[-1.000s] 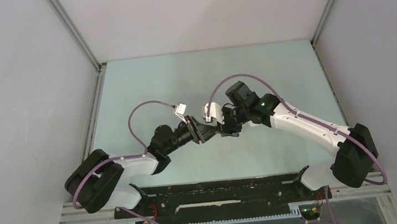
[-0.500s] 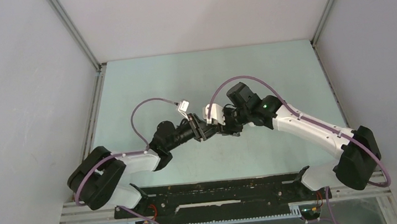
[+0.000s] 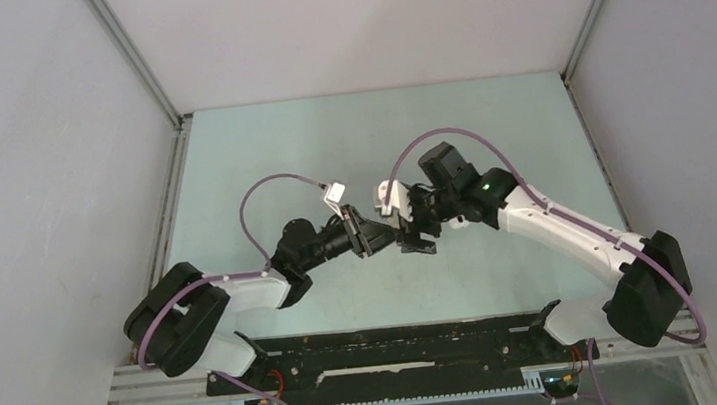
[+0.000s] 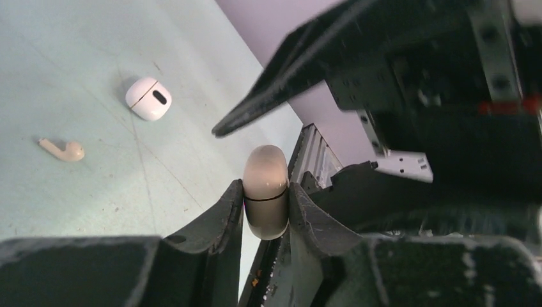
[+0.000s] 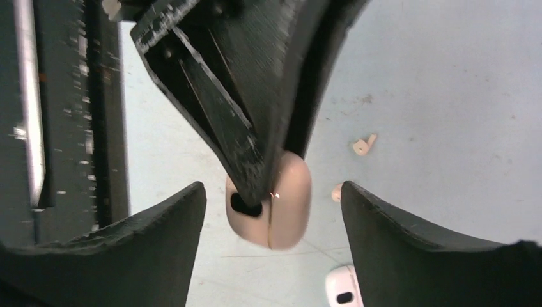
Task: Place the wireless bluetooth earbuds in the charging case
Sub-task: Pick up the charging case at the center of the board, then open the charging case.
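My left gripper (image 4: 265, 201) is shut on a tan charging case (image 4: 266, 190), closed, held above the table; it also shows in the right wrist view (image 5: 276, 199). My right gripper (image 5: 273, 217) is open, its fingers either side of the tan case without touching it. In the top view the two grippers meet at mid-table, left gripper (image 3: 374, 233), right gripper (image 3: 411, 238). A white case (image 4: 148, 98) lies closed on the table, also in the right wrist view (image 5: 344, 285). A tan earbud (image 4: 62, 149) lies near it. One more earbud lies on the table.
The pale green table (image 3: 258, 143) is walled by grey panels with metal rails. A black base rail (image 3: 390, 345) runs along the near edge. The arms' purple cables loop above the wrists.
My right gripper has drawn back slightly to the right, opening away from the case. My left gripper has held the tan case and shifted a little right.
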Controlling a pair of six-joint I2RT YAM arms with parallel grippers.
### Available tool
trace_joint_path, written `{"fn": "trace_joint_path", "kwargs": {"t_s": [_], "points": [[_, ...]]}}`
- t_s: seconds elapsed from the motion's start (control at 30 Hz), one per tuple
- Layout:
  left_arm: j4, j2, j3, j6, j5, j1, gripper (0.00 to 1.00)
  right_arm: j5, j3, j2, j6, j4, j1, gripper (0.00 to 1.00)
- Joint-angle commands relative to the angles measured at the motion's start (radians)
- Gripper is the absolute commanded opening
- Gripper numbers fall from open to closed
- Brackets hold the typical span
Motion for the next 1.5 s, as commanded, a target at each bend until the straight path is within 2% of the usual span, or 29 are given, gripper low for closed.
{"fn": "trace_joint_path", "kwargs": {"t_s": [0.0,0.13,0.3,0.37,0.67,0.9,1.2,1.3,1.4,1.43,1.47], "points": [[0.217,-0.056,-0.072,0.164,0.064,-0.004,0.06,-0.376,0.042,-0.062,0.06,-0.058,-0.154,0.81],[0.32,-0.088,-0.157,0.378,0.042,-0.049,0.1,-0.587,0.101,-0.03,0.083,-0.186,-0.27,0.78],[0.338,-0.081,-0.209,0.637,0.012,-0.107,0.14,-0.642,0.109,0.022,-0.029,-0.343,-0.264,0.67],[0.377,-0.062,-0.224,0.685,0.007,-0.116,0.14,-0.649,0.109,0.048,-0.064,-0.383,-0.247,0.63],[0.566,0.021,-0.243,0.682,-0.008,-0.128,0.13,-0.551,0.109,0.113,-0.062,-0.374,-0.167,0.57],[0.572,0.027,-0.241,0.674,0.005,-0.131,0.13,-0.493,0.109,0.154,-0.026,-0.33,-0.116,0.52],[0.574,0.011,-0.236,0.648,0.017,-0.132,0.12,-0.45,0.108,0.166,0.02,-0.282,-0.114,0.5],[0.573,0.007,-0.236,0.645,0.013,-0.133,0.12,-0.452,0.108,0.168,0.019,-0.28,-0.116,0.44],[0.573,0.011,-0.234,0.64,0.007,-0.132,0.13,-0.453,0.108,0.169,0.018,-0.28,-0.116,0.32],[0.573,0.014,-0.233,0.637,0.0,-0.133,0.17,-0.451,0.108,0.167,0.018,-0.28,-0.115,0.27],[0.571,0.019,-0.234,0.631,-0.016,-0.132,0.26,-0.443,0.109,0.163,0.016,-0.279,-0.113,0.23]]}}
